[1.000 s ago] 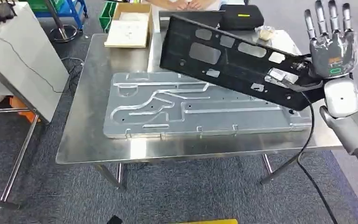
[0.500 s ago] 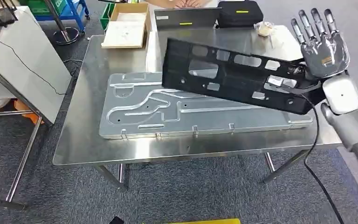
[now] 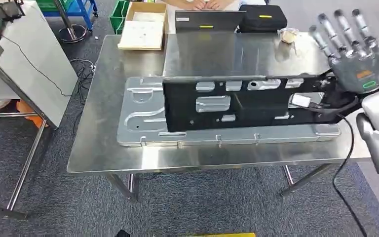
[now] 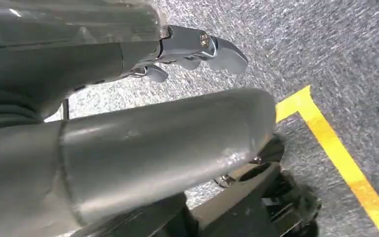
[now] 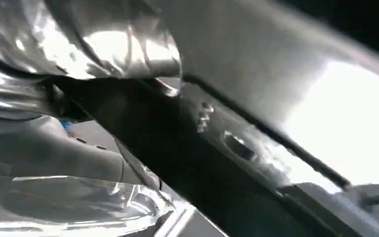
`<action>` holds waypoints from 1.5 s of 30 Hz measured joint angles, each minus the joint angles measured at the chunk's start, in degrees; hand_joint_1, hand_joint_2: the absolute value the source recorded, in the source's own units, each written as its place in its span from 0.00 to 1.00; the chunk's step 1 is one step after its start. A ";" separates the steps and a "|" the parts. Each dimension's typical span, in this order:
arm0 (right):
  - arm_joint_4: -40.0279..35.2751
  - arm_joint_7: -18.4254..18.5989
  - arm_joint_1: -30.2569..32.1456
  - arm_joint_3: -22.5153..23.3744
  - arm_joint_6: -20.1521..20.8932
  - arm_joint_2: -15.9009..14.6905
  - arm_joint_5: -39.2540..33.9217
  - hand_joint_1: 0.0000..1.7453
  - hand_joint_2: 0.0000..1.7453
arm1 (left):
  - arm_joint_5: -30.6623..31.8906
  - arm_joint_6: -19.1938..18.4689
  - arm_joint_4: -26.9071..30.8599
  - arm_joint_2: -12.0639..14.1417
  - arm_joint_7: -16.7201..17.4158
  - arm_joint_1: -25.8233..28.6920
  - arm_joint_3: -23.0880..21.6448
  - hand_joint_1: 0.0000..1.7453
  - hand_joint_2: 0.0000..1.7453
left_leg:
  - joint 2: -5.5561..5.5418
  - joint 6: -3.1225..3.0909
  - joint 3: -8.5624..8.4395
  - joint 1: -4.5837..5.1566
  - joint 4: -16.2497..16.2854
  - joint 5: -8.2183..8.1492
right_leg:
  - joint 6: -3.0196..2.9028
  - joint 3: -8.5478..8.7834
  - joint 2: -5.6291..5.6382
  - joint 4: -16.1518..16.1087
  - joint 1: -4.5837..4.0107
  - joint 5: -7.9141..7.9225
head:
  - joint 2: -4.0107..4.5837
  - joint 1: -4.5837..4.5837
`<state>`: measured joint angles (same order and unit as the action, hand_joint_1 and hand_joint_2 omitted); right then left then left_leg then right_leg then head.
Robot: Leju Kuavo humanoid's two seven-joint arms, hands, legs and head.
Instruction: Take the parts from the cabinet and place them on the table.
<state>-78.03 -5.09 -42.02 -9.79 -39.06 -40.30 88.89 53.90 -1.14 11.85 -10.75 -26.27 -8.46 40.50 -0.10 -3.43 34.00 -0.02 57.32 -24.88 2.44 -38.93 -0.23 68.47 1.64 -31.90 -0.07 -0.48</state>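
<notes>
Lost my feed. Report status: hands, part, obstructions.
Right hand holds black panel by its end, fingers spread. Left hand hangs over floor, holds nothing. Panel low over silver plate on table. Plate occupies the drop spot.

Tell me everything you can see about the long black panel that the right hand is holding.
The black panel is a long, flat, matte plate, apparently metal or plastic, pierced by several rounded rectangular cutouts and small holes. It stands on its long edge, almost upright, above the silver grooved plate on the steel table. The right hand holds its right end, fingers spread upward. Whether its lower edge touches the plate cannot be told.
</notes>
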 joint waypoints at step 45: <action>6.65 32.66 -6.34 -28.84 0.04 -7.17 0.15 0.00 0.00 | 1.20 0.15 0.00 -0.44 -0.98 0.18 2.89 0.00 0.00 | -0.06 2.63 2.38 0.35 5.83 -4.11 | -2.56 4.16 -0.04 -9.89 -0.15 6.50 | -0.02 -0.04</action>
<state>-71.38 27.56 -48.36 -38.62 -39.01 -47.47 89.05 55.10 -0.98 11.85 -11.19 -27.26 -8.28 43.39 -0.15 -0.80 36.38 0.33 63.16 -28.99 -0.12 -34.77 -0.27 58.58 1.49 -25.40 -0.09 -0.52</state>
